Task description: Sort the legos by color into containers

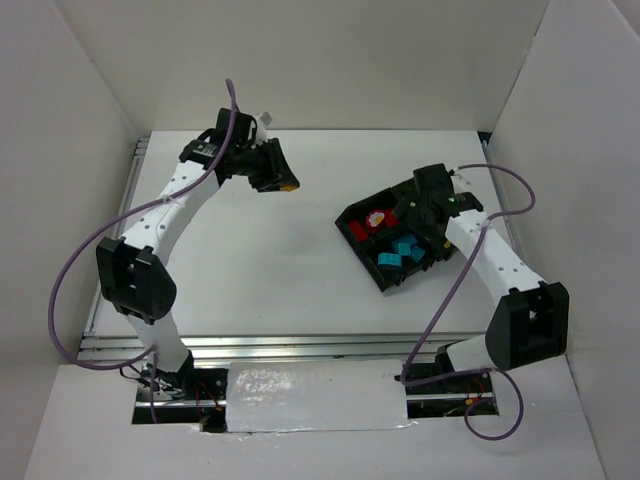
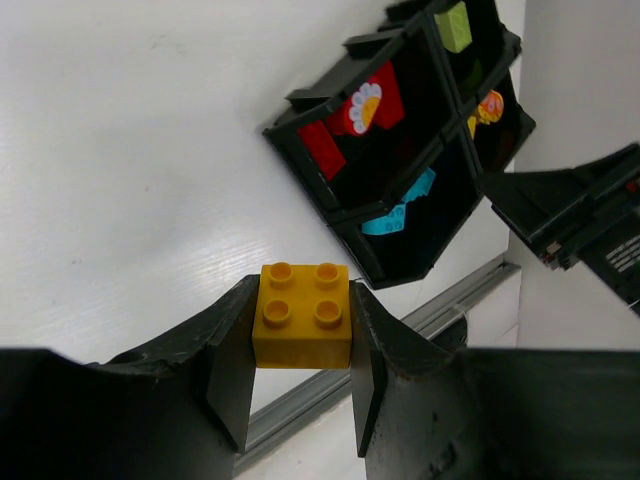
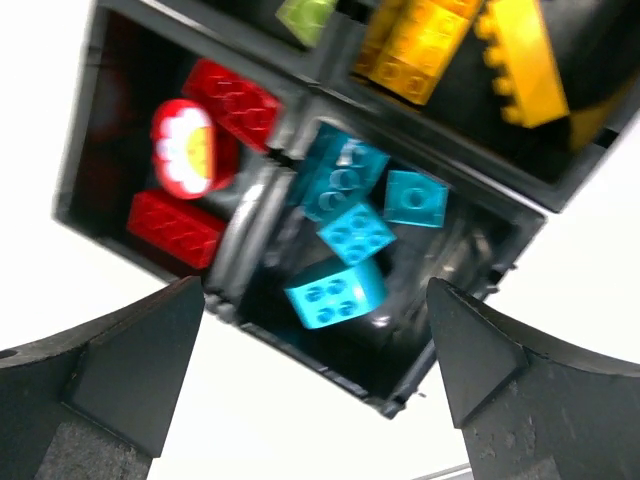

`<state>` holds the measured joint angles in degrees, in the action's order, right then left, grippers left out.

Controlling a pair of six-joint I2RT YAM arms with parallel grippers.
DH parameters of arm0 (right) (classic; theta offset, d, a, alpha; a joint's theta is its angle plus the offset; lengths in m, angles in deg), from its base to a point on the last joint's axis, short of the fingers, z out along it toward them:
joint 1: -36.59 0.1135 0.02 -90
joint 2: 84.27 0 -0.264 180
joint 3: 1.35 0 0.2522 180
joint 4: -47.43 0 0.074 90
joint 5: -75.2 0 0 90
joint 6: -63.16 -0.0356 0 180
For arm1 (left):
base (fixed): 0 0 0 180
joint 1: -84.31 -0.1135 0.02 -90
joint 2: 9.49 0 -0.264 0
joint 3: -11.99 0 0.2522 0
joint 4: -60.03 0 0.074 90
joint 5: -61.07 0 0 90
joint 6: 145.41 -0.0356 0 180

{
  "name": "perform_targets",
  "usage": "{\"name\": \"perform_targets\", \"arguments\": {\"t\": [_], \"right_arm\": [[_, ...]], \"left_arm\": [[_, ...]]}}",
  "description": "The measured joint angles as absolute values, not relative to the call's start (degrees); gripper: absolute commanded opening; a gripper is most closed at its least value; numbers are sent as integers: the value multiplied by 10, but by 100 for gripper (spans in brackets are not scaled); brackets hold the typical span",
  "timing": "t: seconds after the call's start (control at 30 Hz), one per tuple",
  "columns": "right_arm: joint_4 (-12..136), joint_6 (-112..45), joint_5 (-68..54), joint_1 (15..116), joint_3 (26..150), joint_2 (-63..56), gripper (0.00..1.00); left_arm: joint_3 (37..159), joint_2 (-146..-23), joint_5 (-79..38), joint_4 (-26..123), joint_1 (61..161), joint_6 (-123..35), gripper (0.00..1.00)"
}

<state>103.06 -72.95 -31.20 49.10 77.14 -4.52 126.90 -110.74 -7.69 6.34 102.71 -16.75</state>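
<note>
A black tray point(image 1: 346, 226) lies on the white table point(image 1: 260, 270)

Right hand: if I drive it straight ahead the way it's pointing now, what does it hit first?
Probably the cyan-blue studded plastic bricks in one compartment of the black plastic tray, which sit centred between the open right hand fingers. Depth is unclear.

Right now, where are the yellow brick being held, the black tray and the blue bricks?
yellow brick point(image 2: 301, 315), left wrist view, middle of its studded top.
black tray point(image 1: 361, 257), top view, its near-left outer wall.
blue bricks point(image 3: 355, 235), right wrist view, studded face of the middle one.
</note>
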Motion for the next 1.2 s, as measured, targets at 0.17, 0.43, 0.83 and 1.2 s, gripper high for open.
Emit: {"name": "perform_targets", "arguments": {"t": [0.17,0.43,0.83,1.2], "right_arm": [[1014,-722,-236,491,799,-58,99],[964,-765,35,492,844,-79,97],[835,-984,310,508,829,-63,90],[747,-1091,355,516,803,-72,29]], "left_arm": [[1251,-1108,-22,133,1048,-199,0],[1102,-1066,179,370,1088,-205,0],[1106,-1039,259,446,1124,-292,0],[1130,-1055,277,498,1139,-283,0]]}}
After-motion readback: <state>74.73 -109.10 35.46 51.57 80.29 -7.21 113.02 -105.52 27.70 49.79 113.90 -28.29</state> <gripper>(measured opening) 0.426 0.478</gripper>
